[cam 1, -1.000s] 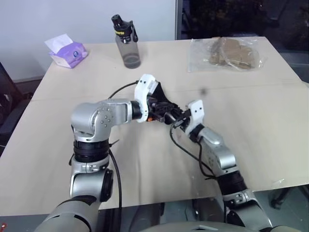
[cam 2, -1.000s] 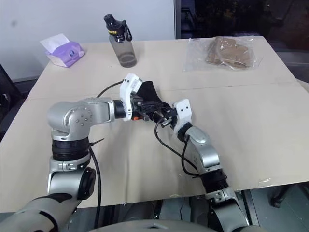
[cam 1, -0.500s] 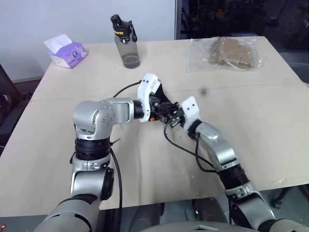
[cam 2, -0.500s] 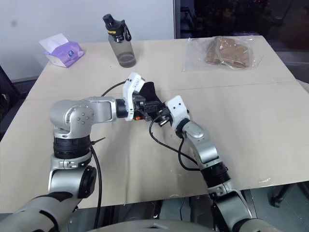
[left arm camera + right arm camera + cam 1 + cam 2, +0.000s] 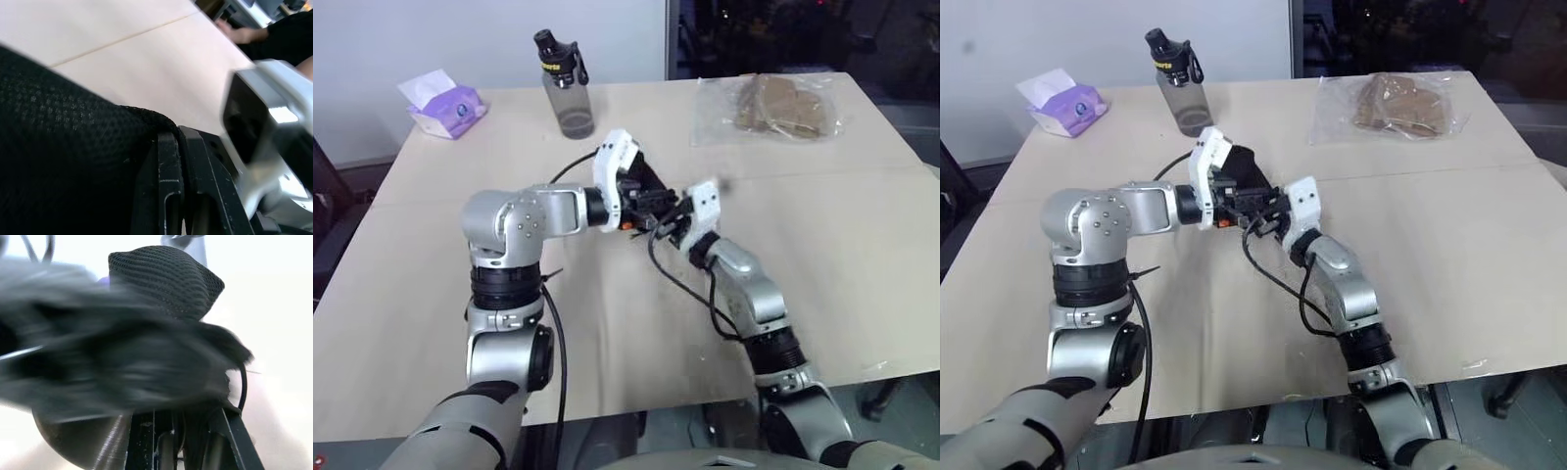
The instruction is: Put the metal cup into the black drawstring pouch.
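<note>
Item: black drawstring pouch (image 5: 1246, 172), held off the table (image 5: 1449, 255) near its centre, pinched from both sides. Left gripper (image 5: 178, 161), fingers pressed together on the mesh edge; right gripper (image 5: 1271, 213), fingers narrowed on the pouch fabric, meeting the left at mid-table. Metal cup (image 5: 83, 445), rounded steel wall seen under the pouch cloth beside the right fingers. Grey bottle (image 5: 1175, 69) at 11 o'clock; tissue pack (image 5: 1062, 98) at 10; clear bag (image 5: 1400, 103) at 1.
</note>
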Available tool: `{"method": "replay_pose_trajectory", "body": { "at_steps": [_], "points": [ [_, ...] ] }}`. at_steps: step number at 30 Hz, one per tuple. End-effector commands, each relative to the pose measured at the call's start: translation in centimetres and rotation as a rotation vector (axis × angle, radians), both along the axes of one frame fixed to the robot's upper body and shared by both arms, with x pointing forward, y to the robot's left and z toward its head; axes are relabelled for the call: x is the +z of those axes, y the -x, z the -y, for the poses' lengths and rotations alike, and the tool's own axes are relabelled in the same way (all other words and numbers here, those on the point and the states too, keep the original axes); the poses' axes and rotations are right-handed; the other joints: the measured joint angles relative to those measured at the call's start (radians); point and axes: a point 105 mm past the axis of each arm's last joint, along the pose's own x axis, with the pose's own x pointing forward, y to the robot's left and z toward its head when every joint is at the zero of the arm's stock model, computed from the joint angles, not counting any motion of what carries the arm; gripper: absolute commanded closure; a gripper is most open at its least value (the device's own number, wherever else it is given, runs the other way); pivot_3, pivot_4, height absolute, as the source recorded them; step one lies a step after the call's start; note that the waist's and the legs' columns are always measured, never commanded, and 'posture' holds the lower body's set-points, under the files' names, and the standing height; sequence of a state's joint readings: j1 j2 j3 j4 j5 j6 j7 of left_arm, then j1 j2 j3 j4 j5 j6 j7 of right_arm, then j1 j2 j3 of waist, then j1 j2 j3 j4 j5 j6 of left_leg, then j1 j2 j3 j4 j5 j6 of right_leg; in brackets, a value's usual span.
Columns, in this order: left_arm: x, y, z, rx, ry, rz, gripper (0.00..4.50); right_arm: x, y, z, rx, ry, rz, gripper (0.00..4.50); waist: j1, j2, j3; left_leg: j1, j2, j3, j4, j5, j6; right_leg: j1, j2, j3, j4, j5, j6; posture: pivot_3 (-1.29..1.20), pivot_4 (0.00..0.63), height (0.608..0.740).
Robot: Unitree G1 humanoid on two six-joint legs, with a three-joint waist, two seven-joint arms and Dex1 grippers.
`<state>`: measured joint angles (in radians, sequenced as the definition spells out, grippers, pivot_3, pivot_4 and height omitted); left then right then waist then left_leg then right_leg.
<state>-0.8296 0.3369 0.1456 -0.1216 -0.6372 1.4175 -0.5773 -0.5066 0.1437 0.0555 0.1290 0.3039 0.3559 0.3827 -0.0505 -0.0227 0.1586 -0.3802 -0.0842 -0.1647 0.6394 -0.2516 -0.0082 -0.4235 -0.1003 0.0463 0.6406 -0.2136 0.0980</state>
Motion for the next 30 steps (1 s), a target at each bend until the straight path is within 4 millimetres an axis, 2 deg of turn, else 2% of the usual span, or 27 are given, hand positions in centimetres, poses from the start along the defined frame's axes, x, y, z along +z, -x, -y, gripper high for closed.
{"method": "replay_pose_trajectory", "body": {
  "at_steps": [1, 3, 7, 9, 10, 12, 14, 16, 17, 19, 21, 22, 23, 26, 28, 30],
  "points": [
    [0.4, 1.2, 0.4, -0.057, 0.007, 0.019, 4.5, 2.5, 0.0, 0.2, 0.047, -0.205, -0.037, 4.46, 0.004, 0.0, 0.0, 0.0, 0.0, 0.0, 0.0, 0.0, 0.0, 0.0, -0.001, 0.0, 0.0, 0.0, 0.0, 0.0, 0.15, 0.74],
    [0.4, 1.3, 0.4, -0.056, 0.005, 0.02, 4.5, 2.2, 0.0, 0.2, 0.054, -0.2, -0.054, 4.46, 0.006, 0.0, 0.0, 0.0, -0.001, 0.0, 0.0, 0.0, 0.0, 0.0, -0.001, 0.0, -0.001, 0.0, 0.0, 0.0, 0.15, 0.74],
    [0.9, 1.2, 1.0, -0.067, 0.026, 0.034, 4.5, 1.1, 0.8, -1.6, 0.085, 0.189, 0.175, 4.46, 0.003, 0.0, 0.0, 0.0, -0.002, 0.002, 0.0, 0.0, 0.0, -0.001, 0.0, 0.0, 0.0, 0.0, 0.0, 0.0, 0.15, 0.74],
    [1.1, 0.7, 1.2, -0.057, 0.037, 0.033, 4.5, -0.4, 1.6, -2.7, 0.139, 0.471, 0.36, 4.46, 0.002, 0.0, 0.0, 0.0, -0.002, 0.005, 0.0, 0.0, 0.0, -0.001, 0.0, 0.0, 0.0, 0.0, 0.0, 0.0, 0.15, 0.74],
    [1.1, 0.5, 1.3, -0.053, 0.038, 0.032, 4.5, -1.0, 1.8, -2.9, 0.161, 0.546, 0.404, 4.46, 0.001, 0.0, 0.0, 0.0, -0.002, 0.006, 0.0, 0.0, 0.0, -0.001, 0.0, 0.0, 0.0, 0.0, 0.0, 0.0, 0.15, 0.74],
    [1.1, 0.3, 1.3, -0.046, 0.037, 0.031, 4.5, -1.3, 1.7, -2.9, 0.161, 0.51, 0.376, 4.46, 0.0, 0.0, 0.0, 0.0, -0.002, 0.007, 0.0, 0.0, 0.0, -0.001, 0.0, 0.0, 0.001, 0.0, 0.0, 0.0, 0.15, 0.74],
    [1.0, 0.4, 1.2, -0.047, 0.036, 0.03, 4.5, 0.4, 0.9, -2.4, 0.109, 0.226, 0.209, 4.46, -0.004, 0.0, 0.0, 0.0, -0.001, 0.006, 0.0, 0.0, 0.0, -0.001, 0.001, 0.0, 0.001, 0.0, 0.0, 0.0, 0.15, 0.74],
    [0.6, 0.7, 0.9, -0.049, 0.031, 0.02, 4.5, 1.2, 0.5, -1.6, 0.094, 0.112, 0.143, 4.46, -0.009, 0.0, 0.0, -0.001, 0.001, 0.003, 0.0, 0.0, 0.0, -0.002, 0.001, 0.001, 0.001, 0.0, 0.0, 0.0, 0.15, 0.74],
    [0.4, 0.9, 0.8, -0.049, 0.028, 0.015, 4.5, 0.8, 0.4, -1.4, 0.083, 0.172, 0.158, 4.46, -0.009, 0.0, 0.0, -0.001, 0.0, 0.002, 0.0, 0.0, 0.0, -0.002, 0.0, 0.002, 0.0, 0.0, 0.0, 0.0, 0.15, 0.74],
    [0.2, 1.0, 0.7, -0.046, 0.026, 0.012, 4.5, -0.4, 1.2, -1.9, 0.128, 0.482, 0.367, 4.46, -0.006, 0.0, 0.0, -0.001, 0.0, 0.002, 0.0, 0.0, 0.0, -0.002, -0.001, 0.002, 0.0, 0.0, 0.0, 0.0, 0.15, 0.74],
    [0.1, 0.7, 0.8, -0.032, 0.029, 0.017, 4.5, -2.2, 1.9, -2.3, 0.195, 0.682, 0.49, 4.46, -0.005, 0.0, 0.0, -0.001, -0.004, 0.003, 0.001, 0.0, 0.0, -0.002, -0.002, 0.002, 0.0, 0.0, 0.0, 0.0, 0.15, 0.74],
    [0.2, 0.5, 0.9, -0.027, 0.035, 0.019, 4.5, -2.5, 1.9, -2.2, 0.201, 0.688, 0.484, 4.46, -0.006, 0.0, 0.0, -0.001, -0.004, 0.006, 0.001, 0.0, 0.0, -0.002, -0.001, 0.001, 0.0, 0.0, 0.0, 0.0, 0.15, 0.74],
    [0.3, 0.3, 1.0, -0.025, 0.04, 0.021, 4.5, -2.1, 1.7, -2.2, 0.177, 0.593, 0.416, 4.46, -0.008, 0.0, 0.0, -0.001, -0.003, 0.006, 0.001, 0.0, 0.0, -0.002, -0.001, 0.001, 0.0, 0.0, 0.0, 0.0, 0.15, 0.74],
    [0.3, 0.2, 1.0, -0.022, 0.041, 0.026, 4.5, -0.2, 0.5, -1.7, 0.092, 0.206, 0.105, 4.46, -0.02, 0.0, 0.0, -0.001, 0.002, 0.005, 0.0, 0.0, -0.001, -0.003, 0.003, 0.001, 0.001, 0.001, -0.001, 0.0, 0.15, 0.74],
    [0.1, 0.3, 0.8, -0.019, 0.038, 0.024, 4.5, 0.3, 0.4, -1.5, 0.084, 0.211, 0.125, 4.46, -0.018, 0.0, 0.0, -0.001, 0.003, 0.002, -0.001, 0.0, -0.001, -0.006, 0.004, 0.004, 0.002, 0.002, -0.003, 0.0, 0.15, 0.74],
    [-0.1, 0.3, 0.7, -0.02, 0.034, 0.019, 4.5, -0.4, 0.5, -1.7, 0.059, 0.475, 0.307, 4.46, -0.015, 0.0, 0.0, -0.001, 0.001, 0.003, -0.001, 0.0, -0.001, -0.006, 0.003, 0.005, 0.001, 0.002, -0.003, 0.0, 0.15, 0.74]
  ]
}}
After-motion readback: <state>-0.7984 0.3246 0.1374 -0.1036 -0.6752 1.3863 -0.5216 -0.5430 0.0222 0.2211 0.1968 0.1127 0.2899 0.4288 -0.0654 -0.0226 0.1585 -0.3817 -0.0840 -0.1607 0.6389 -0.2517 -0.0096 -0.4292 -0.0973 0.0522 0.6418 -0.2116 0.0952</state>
